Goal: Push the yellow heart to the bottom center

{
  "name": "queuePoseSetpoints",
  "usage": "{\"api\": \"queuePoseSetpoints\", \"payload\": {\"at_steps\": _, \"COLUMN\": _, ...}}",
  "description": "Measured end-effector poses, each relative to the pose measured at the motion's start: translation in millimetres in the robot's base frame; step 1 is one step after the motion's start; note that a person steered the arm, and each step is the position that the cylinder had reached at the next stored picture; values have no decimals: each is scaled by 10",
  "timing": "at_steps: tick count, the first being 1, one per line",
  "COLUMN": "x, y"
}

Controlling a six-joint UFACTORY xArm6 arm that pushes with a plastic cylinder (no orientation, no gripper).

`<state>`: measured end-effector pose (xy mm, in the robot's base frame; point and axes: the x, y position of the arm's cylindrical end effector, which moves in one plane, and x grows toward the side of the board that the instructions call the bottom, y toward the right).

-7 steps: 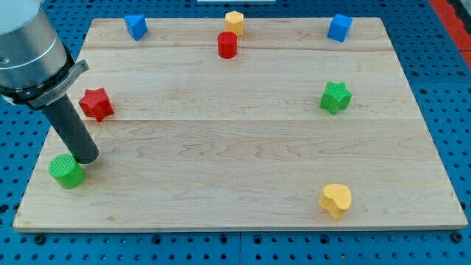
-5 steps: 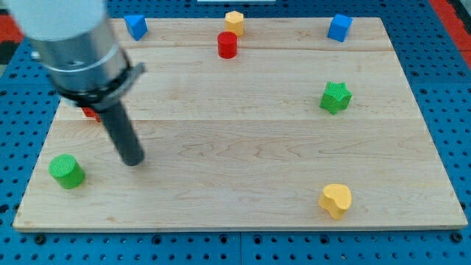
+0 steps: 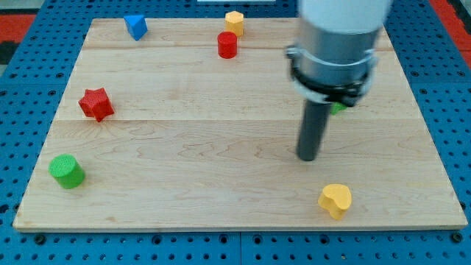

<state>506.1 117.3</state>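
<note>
- Setting: pale wooden worktop (image 3: 184, 147) lying on a blue perforated base; red surface shows at the top corners of the view.
- Yellow heart (image 3: 335, 200): sits near the worktop's bottom edge, toward the view's right, at roughly 5 o'clock from the board's middle. Nothing touches it.
- Tool: a plain dark rod, no jaws to spread or press together, holding nothing. My tip (image 3: 307, 157) stands on bare wood, near the heart but clear of it.
- Key relation: the heart lies at about 5 o'clock from my tip. The goal, bottom center, lies at 9 o'clock from the heart. Judgement: my tip is on the wrong side for that push; it needs to get round to the heart's 3 o'clock side first, then drive toward 9 o'clock along the bottom edge.
- Count, yellow: two, the heart plus a yellow block (image 3: 234, 21) at the top edge.
- Count, red: two, a red cylinder (image 3: 227, 46) and a red star (image 3: 96, 104).
- Count, green: two, a green cylinder (image 3: 67, 171) at bottom left; a green block (image 3: 338, 107) mostly hidden behind the arm, shape not readable.
- Count, blue: one visible, a blue block (image 3: 135, 26) at top left.
</note>
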Motion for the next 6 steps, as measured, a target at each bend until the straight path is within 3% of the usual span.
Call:
{"api": "queuePoseSetpoints", "payload": {"at_steps": 2, "x": -69, "y": 539}}
{"api": "queuePoseSetpoints", "payload": {"at_steps": 3, "x": -62, "y": 1245}}
{"api": "queuePoseSetpoints", "payload": {"at_steps": 4, "x": 206, "y": 1463}}
{"api": "queuePoseSetpoints", "payload": {"at_steps": 5, "x": 830, "y": 1259}}
{"api": "queuePoseSetpoints", "payload": {"at_steps": 6, "x": 1120, "y": 627}}
